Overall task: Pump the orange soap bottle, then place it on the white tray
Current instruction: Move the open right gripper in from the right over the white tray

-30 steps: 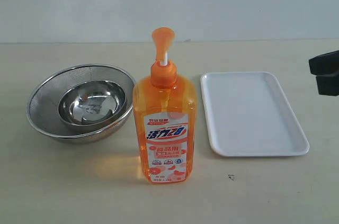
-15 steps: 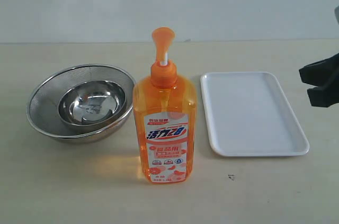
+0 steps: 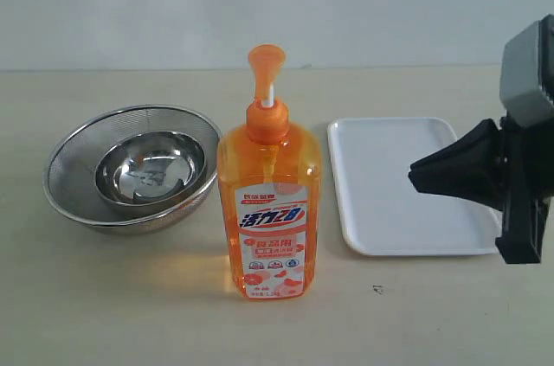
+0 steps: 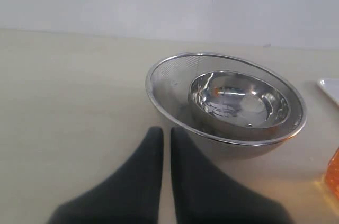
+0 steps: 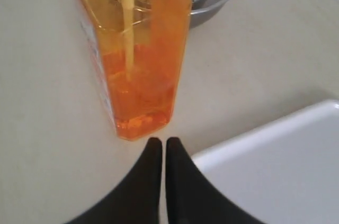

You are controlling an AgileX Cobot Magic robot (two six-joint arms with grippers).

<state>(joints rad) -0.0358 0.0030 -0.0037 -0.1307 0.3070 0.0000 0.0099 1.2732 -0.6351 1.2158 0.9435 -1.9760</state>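
Got the orange soap bottle (image 3: 268, 202) standing upright on the table (image 3: 104, 314), long axis straight up and down, pump head (image 3: 266, 61) up top on its white stem. Parked between the steel strainer bowl (image 3: 130, 167) at its 9 o'clock and the white tray (image 3: 389, 176) at its 3 o'clock. Thin strip of table showing on the tray side; no telling about contact with the bowl's rim on the other. Definitely not on the tray yet.

Right pincer (image 3: 414, 177) hanging over the tray's 3 o'clock half in the exterior view, clenched tight, nothing in it, tips aimed toward 9 o'clock. Puts the bottle body dead at 9 o'clock from the tips and the pump head more like 10 o'clock, clearly higher. Same story from the right wrist view: tips pressed together, bottle's base just ahead, tray rim right beside.

Left pincer (image 4: 161, 131) clenched and empty too, raised by the strainer bowl, out of the exterior shot entirely. Only catches a sliver of orange at the edge of its own view.

So, guessing here: looks like the right arm's job, being nearer and already pointed the right way. Would need to climb above the pump head first, then push straight down along that upright axis. Easy to tip a tall narrow bottle like that with an off-centre shove, so worth lining up square over the head.
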